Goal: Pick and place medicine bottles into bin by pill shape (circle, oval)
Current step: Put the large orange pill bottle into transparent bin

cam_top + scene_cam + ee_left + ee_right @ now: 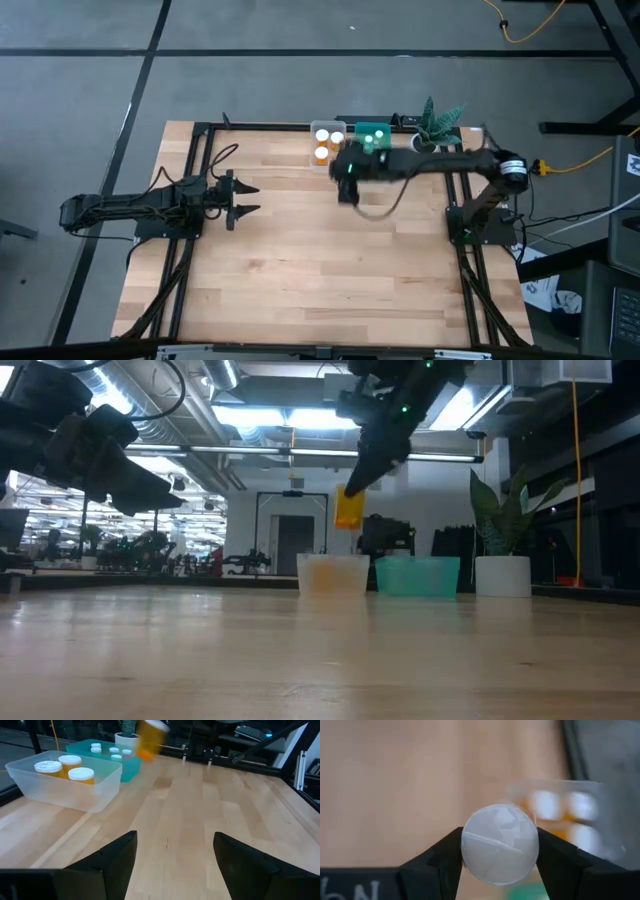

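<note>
My right gripper [500, 851] is shut on an orange medicine bottle with a white cap [349, 508], held in the air near the clear bin [326, 143]. The clear bin holds three orange bottles [70, 767]. The teal-green bin [374, 137] beside it holds several teal bottles [111, 752]. The held bottle also shows in the left wrist view [149, 738]. My left gripper [243, 198] is open and empty, held well above the table's left side. My right gripper pinches the bottle's white cap [500, 844] between its two fingers, one on each side of the round cap. The fingers point down from above. The orange body [349, 510] hangs below the fingers, clear of the table and the bins.
A white pot with a green plant [438, 125] stands right of the teal bin at the table's far edge. Bare wooden table [320, 270] lies across the middle and near side.
</note>
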You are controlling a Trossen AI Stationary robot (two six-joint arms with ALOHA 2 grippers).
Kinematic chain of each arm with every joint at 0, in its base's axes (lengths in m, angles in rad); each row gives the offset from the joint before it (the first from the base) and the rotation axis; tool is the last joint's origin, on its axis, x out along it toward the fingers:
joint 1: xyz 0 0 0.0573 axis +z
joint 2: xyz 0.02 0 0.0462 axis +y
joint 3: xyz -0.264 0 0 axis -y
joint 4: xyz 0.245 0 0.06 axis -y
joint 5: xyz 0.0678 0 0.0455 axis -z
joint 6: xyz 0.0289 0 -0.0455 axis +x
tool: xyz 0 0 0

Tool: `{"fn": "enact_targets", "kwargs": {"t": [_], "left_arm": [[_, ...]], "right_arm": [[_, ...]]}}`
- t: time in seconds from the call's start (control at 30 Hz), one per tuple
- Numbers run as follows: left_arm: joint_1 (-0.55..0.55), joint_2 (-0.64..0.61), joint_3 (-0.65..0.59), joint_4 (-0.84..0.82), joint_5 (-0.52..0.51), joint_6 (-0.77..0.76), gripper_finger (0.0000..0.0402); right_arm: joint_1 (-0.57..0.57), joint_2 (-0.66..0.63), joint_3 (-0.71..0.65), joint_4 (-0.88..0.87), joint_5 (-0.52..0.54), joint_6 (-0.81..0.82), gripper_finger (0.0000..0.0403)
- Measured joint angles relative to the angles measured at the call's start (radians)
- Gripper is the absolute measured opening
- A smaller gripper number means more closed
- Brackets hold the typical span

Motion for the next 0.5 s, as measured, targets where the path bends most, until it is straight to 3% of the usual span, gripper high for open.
{"fn": "enact_targets", "kwargs": {"t": [0.1,0.23,0.33,0.5], "left_arm": [[0.0,0.0,0.0,0.0,0.0,0.0,0.0254],[0.0,0.0,0.0,-0.003,-0.017,0.001,0.0254],[0.0,0.0,0.0,-0.005,-0.032,0.001,0.0254],[0.0,0.0,0.0,-0.005,-0.032,0.0,0.0254]], "right_arm": [[-0.115,-0.025,-0.012,0.059,-0.002,0.02,0.0212],[-0.24,0.004,-0.024,0.103,-0.133,0.048,0.0212],[-0.285,0.048,-0.024,0.128,-0.205,0.061,0.0212],[-0.306,0.109,-0.025,0.144,-0.209,0.034,0.0213]]}}
